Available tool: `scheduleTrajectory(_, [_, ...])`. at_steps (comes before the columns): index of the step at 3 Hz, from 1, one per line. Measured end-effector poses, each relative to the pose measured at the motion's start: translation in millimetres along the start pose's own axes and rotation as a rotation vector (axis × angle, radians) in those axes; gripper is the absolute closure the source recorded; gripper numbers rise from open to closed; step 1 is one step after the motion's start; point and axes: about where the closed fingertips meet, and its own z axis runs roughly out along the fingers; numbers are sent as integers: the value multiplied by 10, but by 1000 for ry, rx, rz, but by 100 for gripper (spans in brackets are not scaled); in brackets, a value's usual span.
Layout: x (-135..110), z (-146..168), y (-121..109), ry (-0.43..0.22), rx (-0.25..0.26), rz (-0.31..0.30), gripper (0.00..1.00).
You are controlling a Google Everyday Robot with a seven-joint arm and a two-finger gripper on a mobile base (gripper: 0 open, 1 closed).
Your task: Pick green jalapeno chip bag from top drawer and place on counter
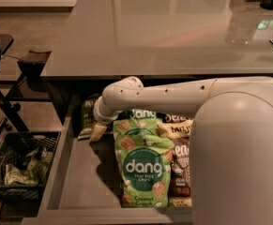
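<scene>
Low at the back left of the open top drawer (82, 184), the gripper (98, 129) hangs from the bent wrist of the pale arm (173, 95), which reaches in from the right just below the edge of the counter (164, 32); only a pale tip of the gripper shows beneath the wrist, so whether it is released or clenched on anything cannot be told; the green jalapeno chip bag (86, 118) stands in the drawer's back left corner, dull and dark in the shadow under the counter's lip, just to the left of the gripper and close enough that touching or apart cannot be judged; to the right of the gripper a bright green dang bag (143, 168) stands upright in the drawer with its round logo facing the camera; a second dang bag (143, 114) peeks out behind it, partly hidden by the arm; brown-and-cream Sea Salt bags (179, 161) lie beside the dang bag on its right, partly covered by the robot's rounded pale shell (241, 158), which fills the lower right; the left half of the drawer floor is bare grey; the counter above is glossy and carries soft reflections; on the floor to the left of the drawer sits a black wire basket (0, 165) with greenish packets inside; a dark stand (33, 62) is behind it.
</scene>
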Motion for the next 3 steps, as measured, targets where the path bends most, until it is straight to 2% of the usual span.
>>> scheduleTrajectory(3, [0, 1, 1, 0, 0, 0, 89])
